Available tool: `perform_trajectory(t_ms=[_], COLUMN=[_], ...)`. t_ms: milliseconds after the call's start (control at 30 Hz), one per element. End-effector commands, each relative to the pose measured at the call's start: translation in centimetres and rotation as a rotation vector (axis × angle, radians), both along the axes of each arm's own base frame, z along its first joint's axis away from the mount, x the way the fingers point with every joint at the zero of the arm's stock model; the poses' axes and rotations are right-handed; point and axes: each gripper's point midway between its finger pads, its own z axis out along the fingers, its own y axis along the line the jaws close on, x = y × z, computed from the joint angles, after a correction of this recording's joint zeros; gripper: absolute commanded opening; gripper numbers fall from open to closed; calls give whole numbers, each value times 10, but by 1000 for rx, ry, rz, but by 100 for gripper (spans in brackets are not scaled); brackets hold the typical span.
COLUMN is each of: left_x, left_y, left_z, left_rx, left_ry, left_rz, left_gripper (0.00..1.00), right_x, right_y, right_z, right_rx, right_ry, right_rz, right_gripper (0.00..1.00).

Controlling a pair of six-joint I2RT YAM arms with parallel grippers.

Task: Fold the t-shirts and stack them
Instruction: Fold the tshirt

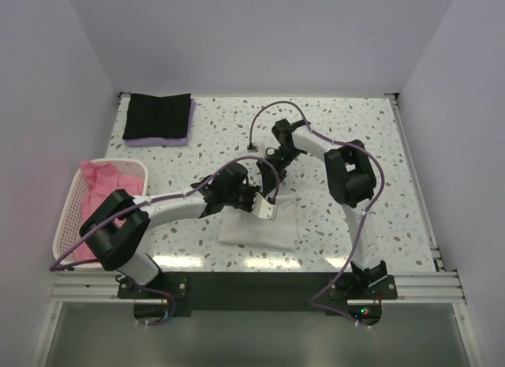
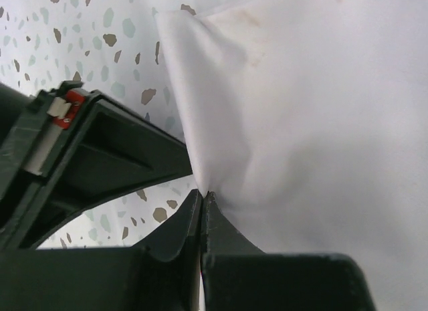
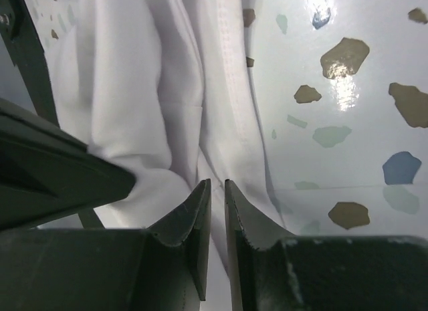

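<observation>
- White t-shirt: soft creased cotton, rough rectangle on the speckled tabletop.
- Your left hand: pinched shut on its puckered corner.
- Your right hand: at the stitched hem, slim gap; you cannot tell if it grips.

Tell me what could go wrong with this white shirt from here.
1. The left gripper pinches only an edge of the white cotton t-shirt; it may slip free.
2. Fabric lies bunched by the right gripper, so it may catch extra layers.
3. Both grippers work close together and might collide.
</observation>
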Motion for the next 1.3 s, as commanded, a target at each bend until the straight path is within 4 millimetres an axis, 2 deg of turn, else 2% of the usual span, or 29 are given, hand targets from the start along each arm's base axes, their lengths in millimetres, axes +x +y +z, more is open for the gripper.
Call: perform_trajectory(t_ms=[0,200,367,567,667,700,767,800,833,867,900,933,967,1033,1067,1133,1167,1267], left_x=[14,26,37,42,40,38,38,36,34,32,25,20,11,0,-9,-15,-19,-15], left_y=[-8,-11,-14,-11,-10,-8,-7,-5,-4,-5,-2,-2,1,3,10,17,24,44], left_z=[26,39,45,28,30,29,41,44,48,66,65,80,81,96,89,93,93,92], left_rx=[-66,-99,-114,-82,-84,-82,-100,-103,-110,-141,-137,-170,-156,-176,-148,-164,-158,-176], left_ry=[-115,-210,-264,-281,-279,-272,-279,-263,-254,-260,-216,-209,-156,-108,-33,57,137,323], left_rz=[5,12,28,41,40,42,56,67,69,71,80,68,68,60,76,85,114,187], left_gripper=[0,0,0,0,9,22,36,39,41,44,46,47,50,54,56,57,57,59], right_x=[-16,-23,-28,-27,-21,-17,-10,-7,-3,4,7,10,17,25,33,44,53,70], right_y=[-1,-3,-5,-8,-9,-9,-9,-9,-8,-9,-8,-7,-7,-7,-6,-12,-12,-22], right_z=[-12,-37,-37,-36,-33,-30,-24,-20,-15,-11,-7,0,6,19,28,37,51,75], right_rx=[-9,-12,7,-5,-20,-25,-39,-42,-44,-52,-54,-54,-67,-73,-74,-113,-109,-136], right_ry=[85,140,147,131,100,86,41,28,4,-24,-38,-57,-88,-135,-174,-232,-284,-361], right_rz=[57,77,110,119,117,112,110,105,104,96,92,90,83,77,75,68,65,42], right_gripper=[17,13,12,13,16,17,20,22,25,27,29,31,33,39,40,44,46,59])
